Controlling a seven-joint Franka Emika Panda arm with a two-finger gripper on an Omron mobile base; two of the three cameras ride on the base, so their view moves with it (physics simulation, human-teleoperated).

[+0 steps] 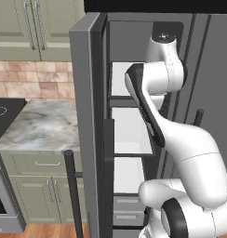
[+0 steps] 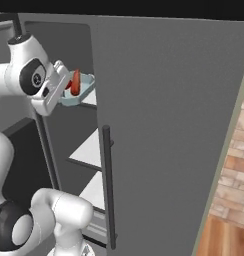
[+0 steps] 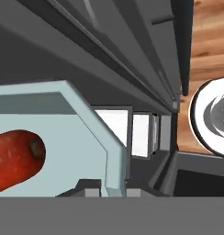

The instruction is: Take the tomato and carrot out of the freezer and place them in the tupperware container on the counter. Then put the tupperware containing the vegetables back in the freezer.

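veggie packed | gripper point(image 2: 61, 95) clamped on tupperware container point(image 2: 80, 95), carrot point(image 2: 75, 82) inside, at the freezer point(image 2: 164, 100) shelves | just needs setting down

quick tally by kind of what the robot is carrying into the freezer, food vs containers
Orange-red tapered carrot: 1
Pale blue-grey plastic tupperware tray: 1
Total: 2, both held up at the dark grey freezer, the carrot lying in the tray.
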